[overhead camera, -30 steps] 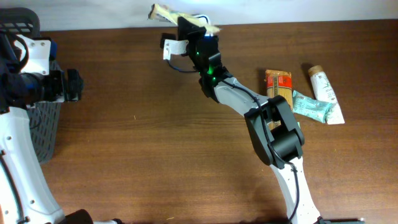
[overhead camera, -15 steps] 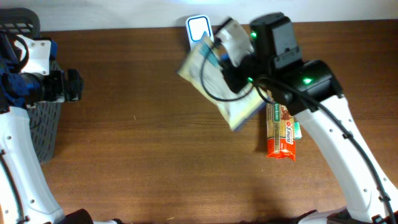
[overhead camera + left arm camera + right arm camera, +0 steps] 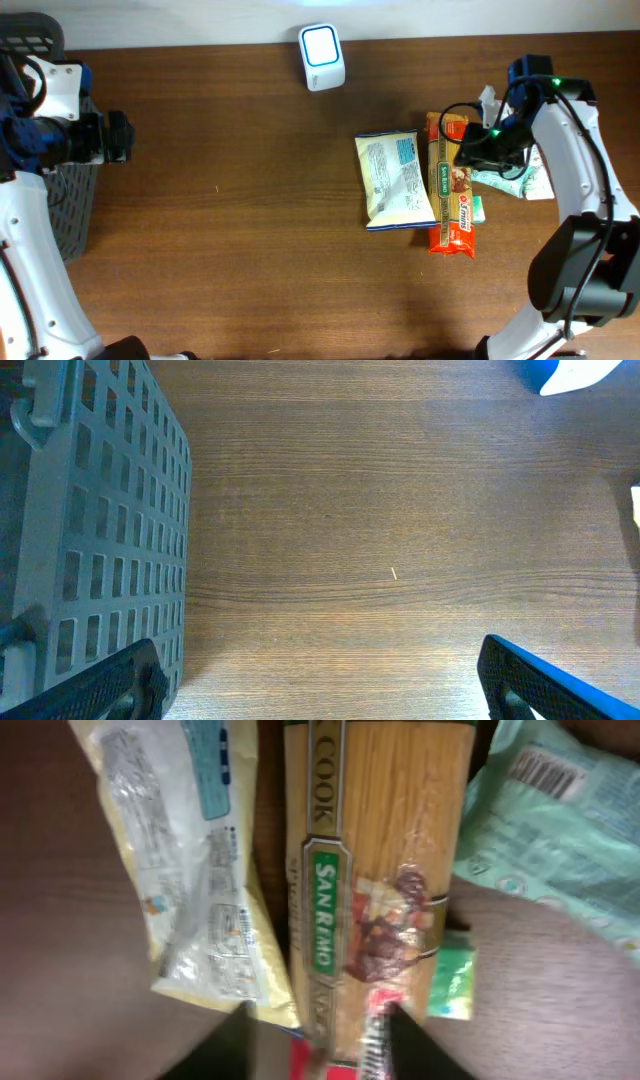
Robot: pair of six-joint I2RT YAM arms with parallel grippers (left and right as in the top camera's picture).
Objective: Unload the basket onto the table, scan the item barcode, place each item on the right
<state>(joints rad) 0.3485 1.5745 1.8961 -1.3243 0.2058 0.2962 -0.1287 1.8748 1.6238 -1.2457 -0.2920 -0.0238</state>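
Observation:
The item, a pale yellow bag (image 3: 396, 180) with blue print, lies flat on the table to the left of a San Remo pasta pack (image 3: 446, 160). The white and blue scanner (image 3: 322, 44) stands at the back edge. My right gripper (image 3: 466, 155) hovers open over the pasta pack, holding nothing. In the blurred right wrist view its dark fingers (image 3: 235, 1042) straddle the pasta pack (image 3: 380, 850), with the bag (image 3: 190, 870) to their left. My left gripper (image 3: 120, 137) is wide open beside the basket (image 3: 60, 200), above bare wood (image 3: 320, 690).
A red-orange part of the wrapper covers the pasta's near end. A mint green pouch (image 3: 505, 175) and a white tube (image 3: 530, 150) sit at the right. The grey basket (image 3: 90, 520) fills the left of the left wrist view.
The right arm carried the bag from the scanner down to the table, let it go beside the pasta and moved right. Its jaws opened. The left arm stayed still.

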